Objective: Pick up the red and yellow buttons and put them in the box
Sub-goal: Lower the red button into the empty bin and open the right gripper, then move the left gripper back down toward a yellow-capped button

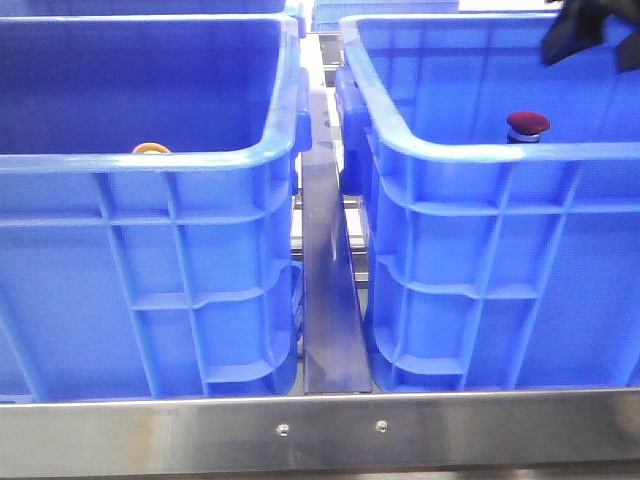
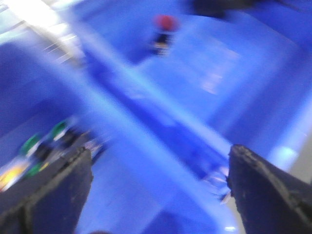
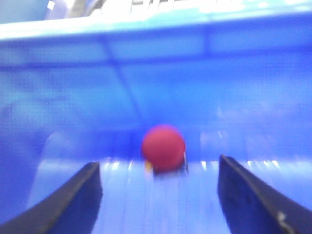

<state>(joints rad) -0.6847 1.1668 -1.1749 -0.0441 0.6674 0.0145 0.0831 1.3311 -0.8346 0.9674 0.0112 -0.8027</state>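
Red button (image 3: 163, 147) lies clear of open right fingers (image 3: 248, 195).

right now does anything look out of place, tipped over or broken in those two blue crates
Nothing stands out. The red button stands upright, cap up, inside the right crate; a yellow-orange cap just peeks over the left crate's near rim. Both crates sit level and intact. The wrist views are too blurred to judge finer damage.

red button (image 1: 527, 124): upright, right box (image 1: 500, 150) | yellow button (image 1: 151, 148): left crate (image 1: 150, 160)
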